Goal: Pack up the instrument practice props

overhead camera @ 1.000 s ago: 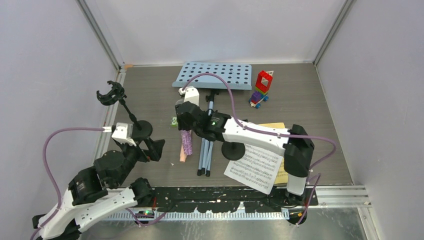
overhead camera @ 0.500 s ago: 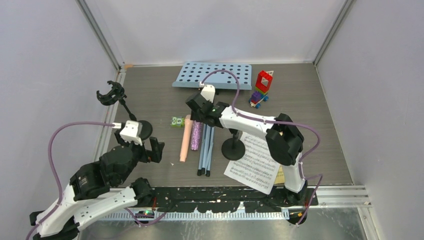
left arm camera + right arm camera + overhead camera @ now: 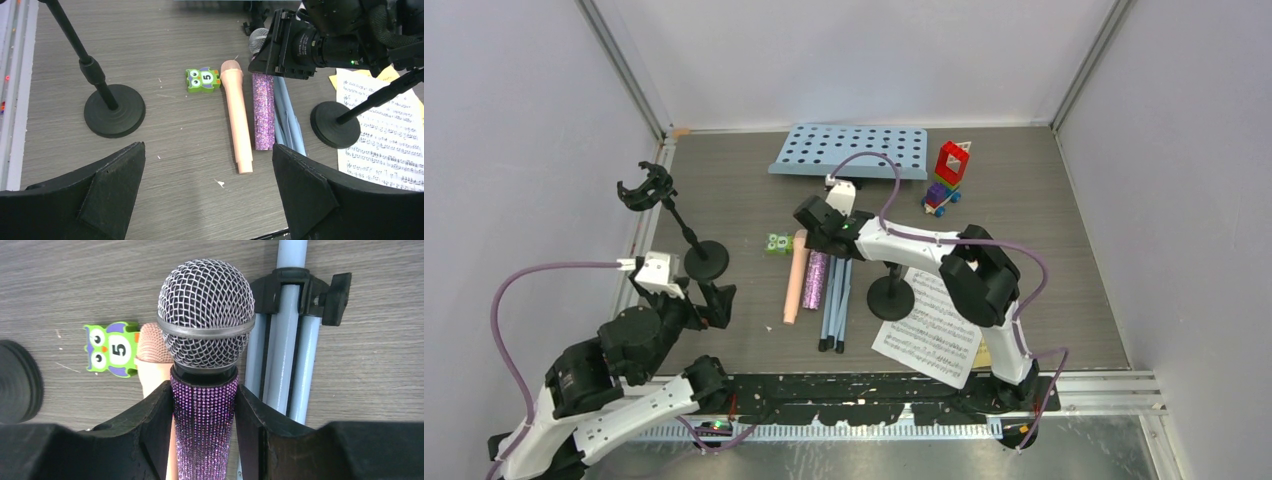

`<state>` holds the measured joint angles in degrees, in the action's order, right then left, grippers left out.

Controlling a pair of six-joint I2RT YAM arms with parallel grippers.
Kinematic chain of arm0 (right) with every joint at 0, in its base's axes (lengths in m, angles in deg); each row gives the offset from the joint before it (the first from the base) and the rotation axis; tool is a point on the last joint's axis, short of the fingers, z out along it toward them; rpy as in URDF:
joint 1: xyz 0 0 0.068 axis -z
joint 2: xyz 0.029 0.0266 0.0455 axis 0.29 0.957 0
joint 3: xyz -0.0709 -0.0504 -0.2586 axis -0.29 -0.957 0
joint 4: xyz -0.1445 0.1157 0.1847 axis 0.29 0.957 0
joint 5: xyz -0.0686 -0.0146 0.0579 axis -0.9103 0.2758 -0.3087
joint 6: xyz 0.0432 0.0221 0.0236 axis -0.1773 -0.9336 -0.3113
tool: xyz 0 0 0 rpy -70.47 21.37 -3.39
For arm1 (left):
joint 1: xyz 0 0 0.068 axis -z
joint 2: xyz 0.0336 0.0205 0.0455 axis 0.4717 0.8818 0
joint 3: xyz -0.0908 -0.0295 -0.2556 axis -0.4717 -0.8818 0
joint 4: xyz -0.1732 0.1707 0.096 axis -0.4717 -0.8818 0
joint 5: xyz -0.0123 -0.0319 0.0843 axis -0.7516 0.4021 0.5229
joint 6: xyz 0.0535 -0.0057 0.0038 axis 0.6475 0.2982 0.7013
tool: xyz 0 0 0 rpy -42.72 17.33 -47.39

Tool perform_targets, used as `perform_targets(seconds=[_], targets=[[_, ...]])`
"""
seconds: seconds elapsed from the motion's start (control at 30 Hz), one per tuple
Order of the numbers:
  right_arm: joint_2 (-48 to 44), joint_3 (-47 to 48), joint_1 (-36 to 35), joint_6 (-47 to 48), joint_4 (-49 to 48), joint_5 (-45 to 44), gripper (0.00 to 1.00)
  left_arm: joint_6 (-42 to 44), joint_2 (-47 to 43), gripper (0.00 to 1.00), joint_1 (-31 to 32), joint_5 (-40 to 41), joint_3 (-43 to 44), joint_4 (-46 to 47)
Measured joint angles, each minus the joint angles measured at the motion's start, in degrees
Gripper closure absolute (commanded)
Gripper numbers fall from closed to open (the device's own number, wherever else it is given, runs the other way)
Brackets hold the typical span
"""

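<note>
Right wrist view is showing the right gripper clamping the purple microphone, contact the overhead is obscuring; left gripper is standing spread, empty.

Bright, even light from above — only faint soft shadows beneath the mic holders, focus crisp.

left pincer: jaws wide | peach microphone just beside purple microphone | green block touching peach head
</note>
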<state>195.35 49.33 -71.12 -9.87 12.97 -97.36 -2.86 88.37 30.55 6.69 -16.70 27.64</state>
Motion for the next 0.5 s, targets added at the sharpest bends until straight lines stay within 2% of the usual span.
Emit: perform_targets(seconds=[0.23,0.5], targets=[[4.3,-0.2,0.0,-0.7,-0.4,1.3,0.57,0.1,4.7,0.00,0.0,-0.5,0.0,-0.2],[4.5,-0.7,-0.3,-1.0,-0.1,1.7,0.39,0.1,4.2,0.00,0.0,-0.6,0.0,-0.2]])
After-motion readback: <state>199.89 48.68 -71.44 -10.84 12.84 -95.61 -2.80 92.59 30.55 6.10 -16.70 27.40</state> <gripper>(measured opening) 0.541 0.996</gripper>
